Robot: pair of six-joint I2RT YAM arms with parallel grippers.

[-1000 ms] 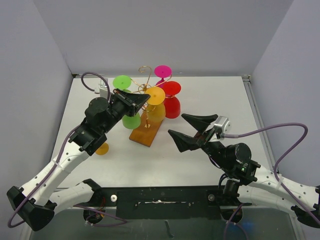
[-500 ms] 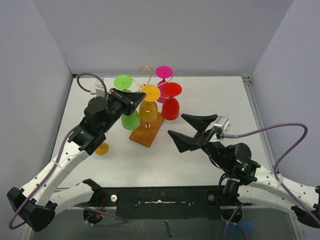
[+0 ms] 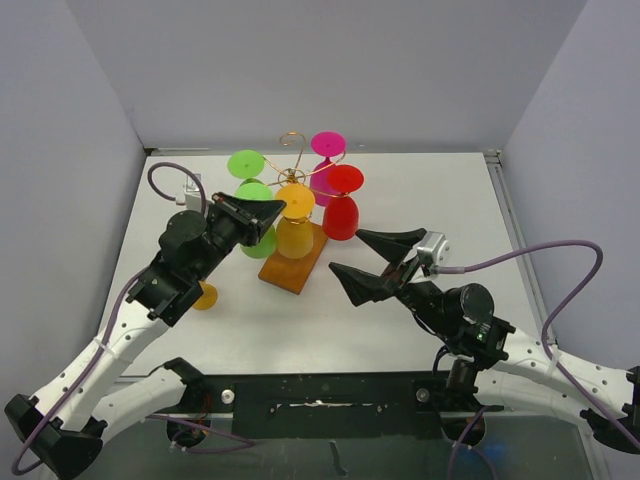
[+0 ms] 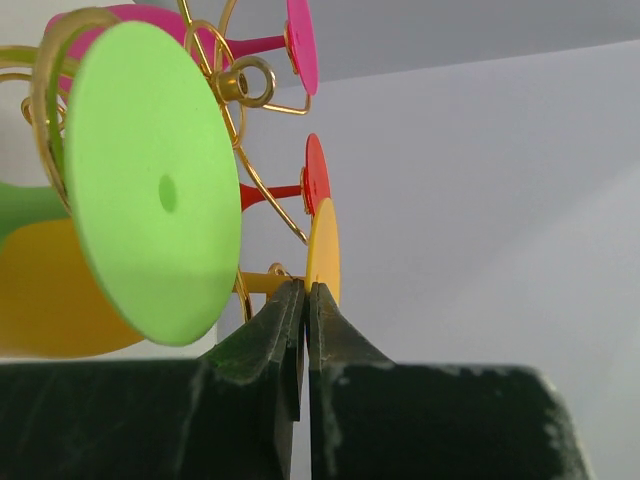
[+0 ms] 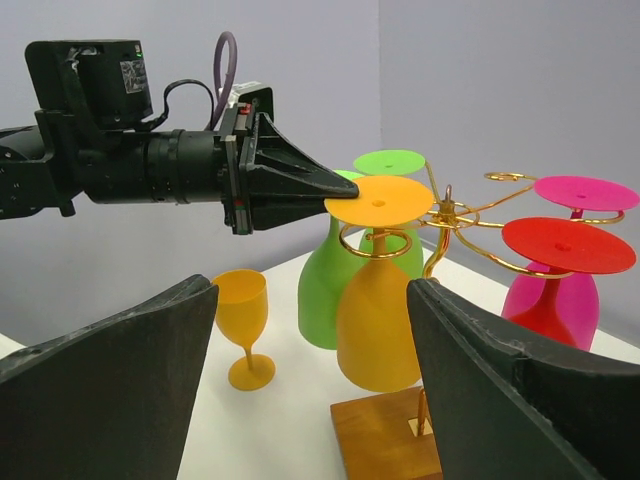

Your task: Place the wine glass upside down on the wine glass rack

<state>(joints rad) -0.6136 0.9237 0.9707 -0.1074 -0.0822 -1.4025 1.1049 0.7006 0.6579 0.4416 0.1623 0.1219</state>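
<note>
Closest to me, lower left of the overhead view, a small orange goblet point(image 3: 204, 296) is standing upright on the table point(image 3: 440, 190), well apart from everything else. Right of centre, my right gripper point(image 3: 345, 250) is hanging with its jaws spread wide, gripping nothing at all. Mid-frame, my left gripper point(image 3: 279, 207) is pinching completely shut, tips touching the foot rim of the orange wine glass point(image 3: 295, 232) (the thin rim is between the jaws). That glass is hanging bowl-down on the wine glass rack point(image 3: 300, 268), centre frame, with the green glass point(image 3: 245, 163), red glass point(image 3: 342, 215) and pink glass point(image 3: 327, 143) hanging around and behind it.
</note>
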